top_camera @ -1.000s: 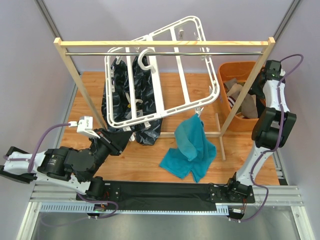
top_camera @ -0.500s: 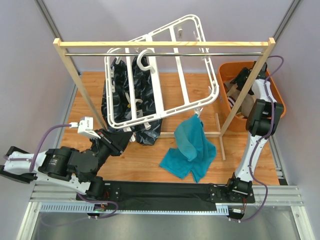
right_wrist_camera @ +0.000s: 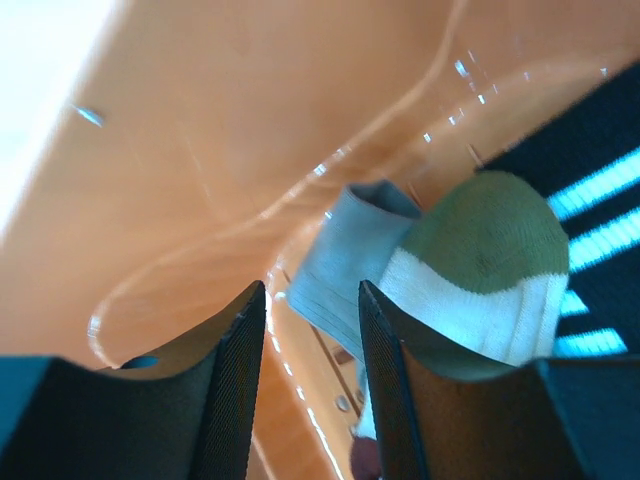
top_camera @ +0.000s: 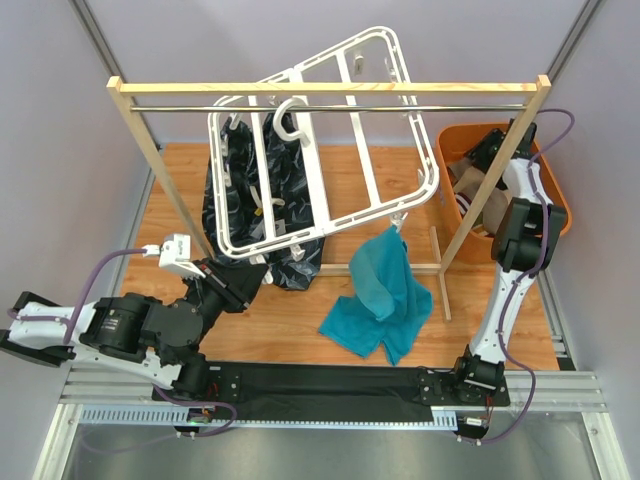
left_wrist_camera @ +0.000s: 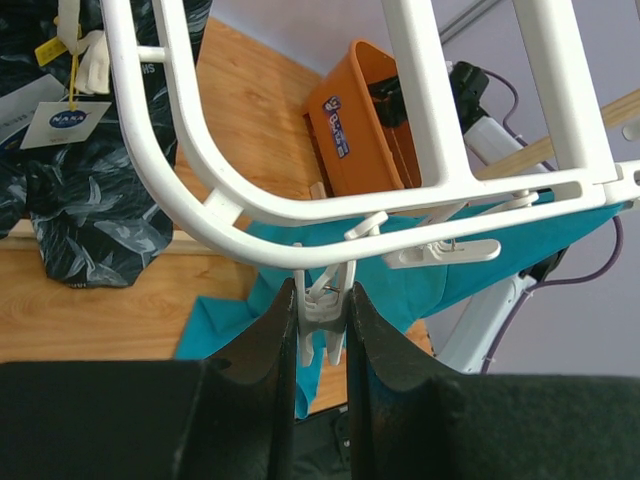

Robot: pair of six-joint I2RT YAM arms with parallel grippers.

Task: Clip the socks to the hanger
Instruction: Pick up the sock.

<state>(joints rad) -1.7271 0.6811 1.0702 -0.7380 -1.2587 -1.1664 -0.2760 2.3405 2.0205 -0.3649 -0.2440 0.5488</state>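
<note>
Evidently, the left gripper [left_wrist_camera: 320, 288] was closed on a white clip [left_wrist_camera: 322, 315] dangling from the lower bar of the hanger [left_wrist_camera: 430, 100], the clip pinched between both fingers. Just beyond that clip and to the gripper's right, a teal cloth [left_wrist_camera: 405, 290] was seen hanging from a neighbouring clip. The right gripper [right_wrist_camera: 310, 300] was held inside the orange bin [right_wrist_camera: 200, 150] with its jaws parted. A grey-blue sock [right_wrist_camera: 350, 255] and a green-toed sock [right_wrist_camera: 485, 250] were lying directly ahead of its fingertips, neither of them gripped.
</note>
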